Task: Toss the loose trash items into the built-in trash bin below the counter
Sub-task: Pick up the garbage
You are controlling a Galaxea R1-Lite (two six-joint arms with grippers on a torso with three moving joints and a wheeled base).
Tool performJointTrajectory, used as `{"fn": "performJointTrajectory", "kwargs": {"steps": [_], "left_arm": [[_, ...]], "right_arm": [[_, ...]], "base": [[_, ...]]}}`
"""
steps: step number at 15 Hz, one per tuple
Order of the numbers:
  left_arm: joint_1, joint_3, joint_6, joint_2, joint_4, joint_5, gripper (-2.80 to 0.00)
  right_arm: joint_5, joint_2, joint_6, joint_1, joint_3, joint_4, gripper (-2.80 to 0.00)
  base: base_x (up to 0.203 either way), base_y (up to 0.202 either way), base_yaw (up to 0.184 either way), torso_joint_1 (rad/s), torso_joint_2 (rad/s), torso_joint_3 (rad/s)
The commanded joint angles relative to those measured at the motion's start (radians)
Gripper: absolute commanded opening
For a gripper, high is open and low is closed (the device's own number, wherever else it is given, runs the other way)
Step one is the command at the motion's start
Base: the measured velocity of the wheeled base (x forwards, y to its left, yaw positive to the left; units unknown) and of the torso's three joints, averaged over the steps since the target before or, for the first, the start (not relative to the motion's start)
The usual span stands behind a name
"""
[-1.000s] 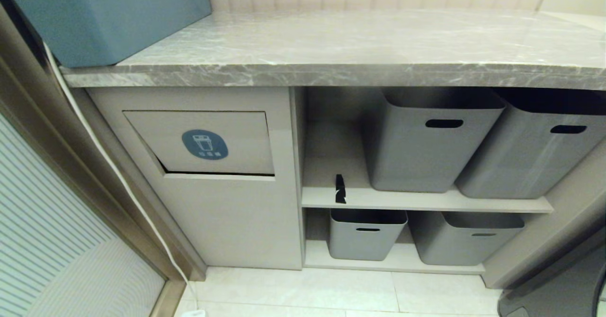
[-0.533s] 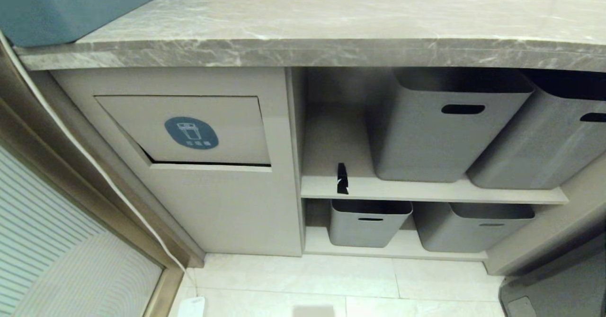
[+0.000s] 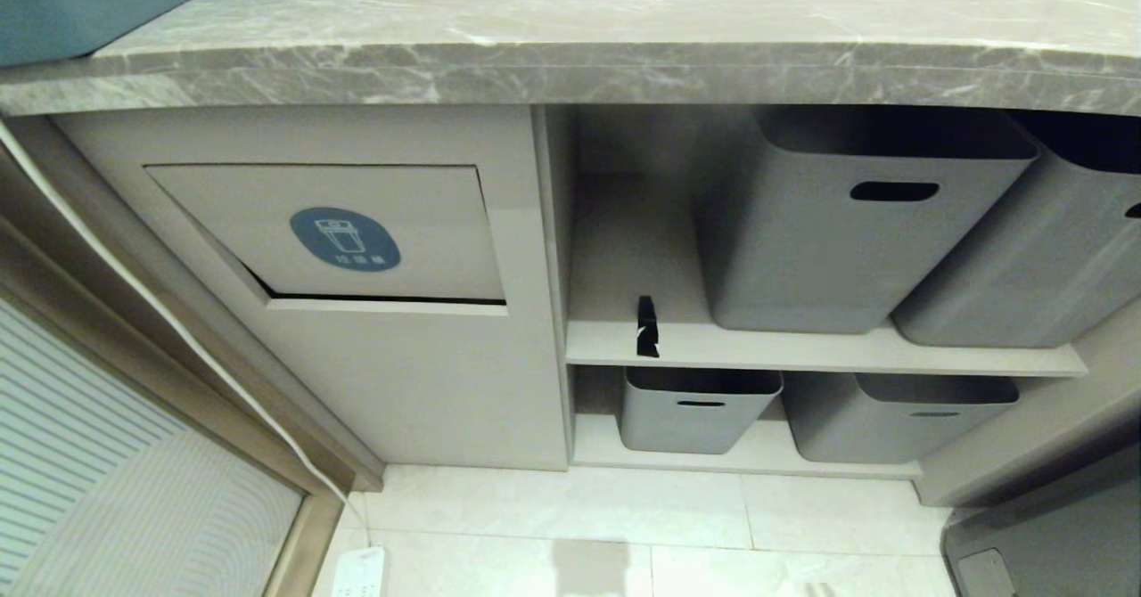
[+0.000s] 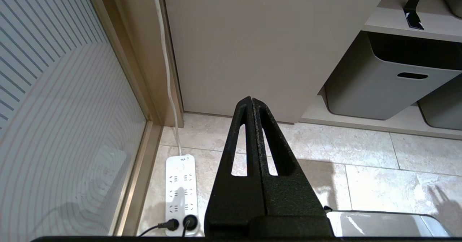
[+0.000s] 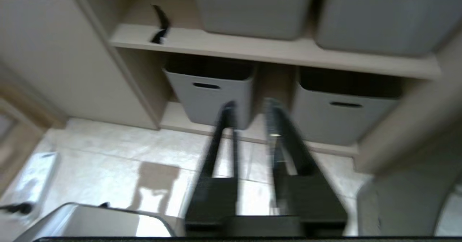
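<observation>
Black scrap (image 3: 647,326) upright at the front lip of the upper shelf (image 3: 802,358), just right of the cabinet's divider, left of the big grey tubs (image 3: 847,223). Same scrap seen from the left wrist (image 4: 412,9) and the right wrist (image 5: 160,25). Only this one scrap in sight.

Bin flap (image 3: 339,232) with its round blue sticker (image 3: 345,239) set in the beige cabinet front, left of the shelves, directly under the worktop (image 3: 570,71); dark gap along the flap's lower edge. Blue-grey box (image 3: 107,0) on the worktop's left end.

Neither tool visible from the head camera. Left tool (image 4: 251,103) pressed together, tips touching, low above the tiled floor (image 4: 361,155) in front of the plain cabinet panel, holding nothing; scrap well apart from it, up on the shelf. Right tool (image 5: 249,106) spread a little, a clear gap between the fingers, nothing between them, pointed toward the lower shelf between two small tubs (image 5: 209,90); scrap one shelf higher and off toward the cabinet side, well apart from the tips.

White power strip (image 4: 181,191) on the floor by the door frame, white cable (image 4: 164,54) running up the frame.
</observation>
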Motion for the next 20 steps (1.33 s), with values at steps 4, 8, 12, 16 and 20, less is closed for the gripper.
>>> {"fn": "performJointTrajectory", "kwargs": {"steps": [4,8,12,16,20], "left_arm": [[0.000,0.002,0.000,0.002,0.000,0.001,-2.80],[0.000,0.003,0.000,0.002,0.000,0.001,-2.80],[0.000,0.002,0.000,0.002,0.000,0.001,-2.80],[0.000,0.002,0.000,0.002,0.000,0.001,-2.80],[0.000,0.002,-0.002,0.002,0.000,0.001,-2.80]], "right_arm": [[0.112,0.394,-0.035,0.002,-0.058,-0.162,0.00],[0.158,0.783,-0.074,0.046,-0.060,-0.457,0.00],[0.136,1.039,-0.079,0.263,-0.053,-0.774,0.00],[0.126,1.218,-0.072,0.283,-0.027,-0.844,0.00],[0.124,1.481,0.031,0.299,-0.102,-1.071,0.00]], "base": [[0.000,0.000,0.000,0.000,0.00,0.000],[0.000,0.000,0.000,0.000,0.00,0.000],[0.000,0.000,0.000,0.000,0.00,0.000],[0.000,0.000,0.000,0.000,0.00,0.000],[0.000,0.000,0.000,0.000,0.00,0.000]]}}
